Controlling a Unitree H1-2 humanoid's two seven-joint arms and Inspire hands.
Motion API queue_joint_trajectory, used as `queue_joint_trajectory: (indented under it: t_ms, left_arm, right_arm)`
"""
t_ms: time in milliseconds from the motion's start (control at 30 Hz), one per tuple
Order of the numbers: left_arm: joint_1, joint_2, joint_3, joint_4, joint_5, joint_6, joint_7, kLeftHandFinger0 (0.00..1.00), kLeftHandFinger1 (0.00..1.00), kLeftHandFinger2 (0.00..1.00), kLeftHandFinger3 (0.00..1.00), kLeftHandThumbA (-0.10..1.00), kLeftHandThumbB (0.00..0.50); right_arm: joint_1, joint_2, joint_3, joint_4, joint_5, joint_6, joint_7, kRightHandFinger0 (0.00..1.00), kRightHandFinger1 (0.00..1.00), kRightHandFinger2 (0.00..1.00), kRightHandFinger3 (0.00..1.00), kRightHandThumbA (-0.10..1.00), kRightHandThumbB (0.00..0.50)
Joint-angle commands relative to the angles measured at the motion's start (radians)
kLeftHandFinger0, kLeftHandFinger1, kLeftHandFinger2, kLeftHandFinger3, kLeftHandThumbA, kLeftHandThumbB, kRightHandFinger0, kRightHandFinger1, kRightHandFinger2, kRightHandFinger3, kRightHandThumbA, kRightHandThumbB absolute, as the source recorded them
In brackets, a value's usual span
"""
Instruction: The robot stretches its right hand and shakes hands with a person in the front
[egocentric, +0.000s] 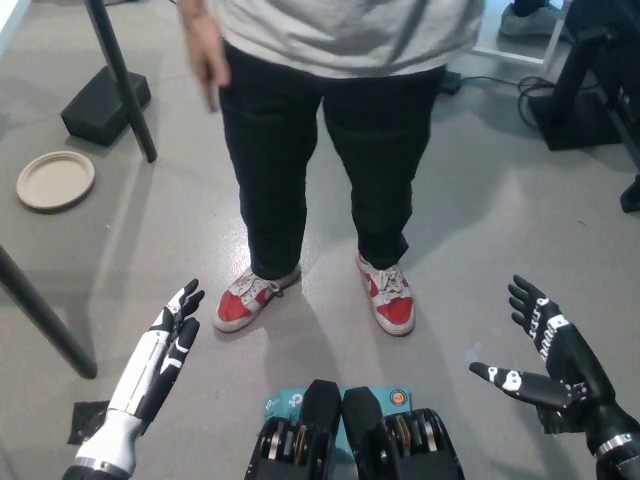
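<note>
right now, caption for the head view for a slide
Black right robot hand open and low, apart from the person's hand; white left robot hand rests open.

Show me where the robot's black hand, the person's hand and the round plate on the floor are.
right hand (545, 355), head view, on its palm.
person's hand (205, 50), head view, on the back of the hand.
plate (55, 180), head view, on its centre.

front: person (330, 130) blocks centre, shoes (385, 295) on floor | right hand (545, 355) open, bare floor ahead | left: black pole (120, 75), box (105, 100), plate (55, 180)
</note>
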Motion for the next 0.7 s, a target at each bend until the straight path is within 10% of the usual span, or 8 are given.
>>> queue_joint_trajectory:
  t_ms: [0,667]
  left_arm:
    - [-0.001,0.009,0.006,-0.014,-0.012,-0.02,-0.004,1.0,1.0,1.0,1.0,1.0,0.134]
    - [0.01,0.008,0.009,-0.024,-0.007,-0.02,0.002,1.0,1.0,1.0,1.0,1.0,0.104]
  right_arm:
    - [-0.004,-0.019,0.007,-0.017,-0.008,-0.065,0.013,1.0,1.0,1.0,1.0,0.93,0.346]
    - [0.0,-0.029,0.024,-0.03,-0.018,-0.069,0.013,1.0,1.0,1.0,1.0,0.89,0.316]
